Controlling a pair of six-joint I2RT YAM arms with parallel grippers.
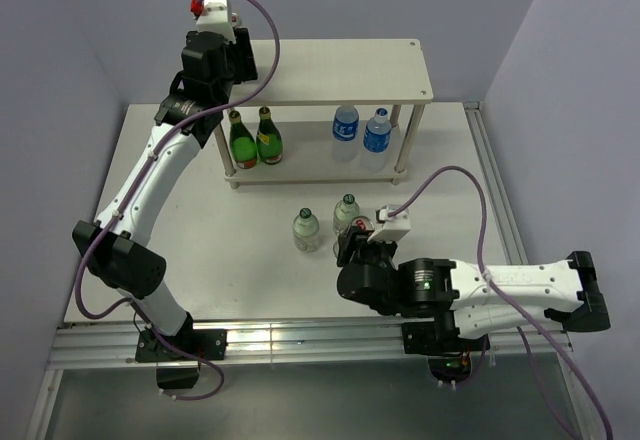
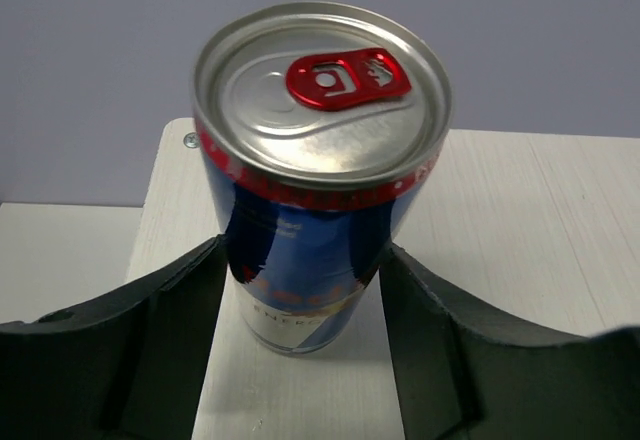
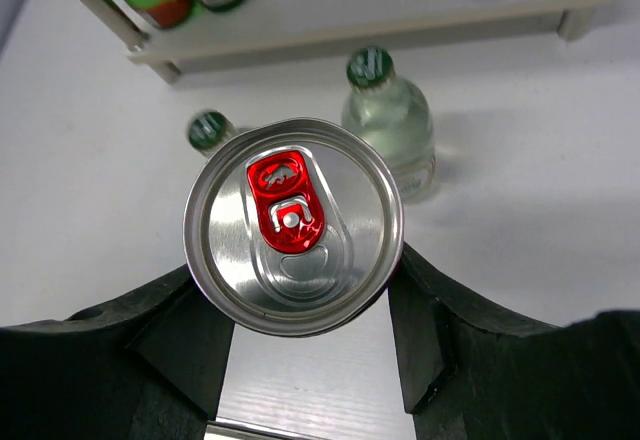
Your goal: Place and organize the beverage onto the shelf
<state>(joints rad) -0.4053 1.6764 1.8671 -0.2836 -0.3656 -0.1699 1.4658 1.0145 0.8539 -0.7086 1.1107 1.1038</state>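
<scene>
The blue, silver and red metal can point(image 1: 359, 226), at lower centre of the top view, is pinched by the right hand point(image 1: 357, 235) above the white tabletop point(image 1: 200, 260), beside two clear bottles with green caps point(image 1: 307, 228). The pale two-tier shelf point(image 1: 340, 70) holds dark green bottles point(image 1: 243, 142) and blue-capped water bottles point(image 1: 346, 123) on its lower board.

In the left wrist view, a second can of the same kind point(image 2: 320, 160) stands on the top board. The left hand point(image 2: 305, 270) flanks it closely; I cannot tell if it grips.

In the right wrist view, the fingers point(image 3: 180, 330) press the first can.

I judge the cans are now going on top. Next, the left hand should spread and back away without tipping its can.
</scene>
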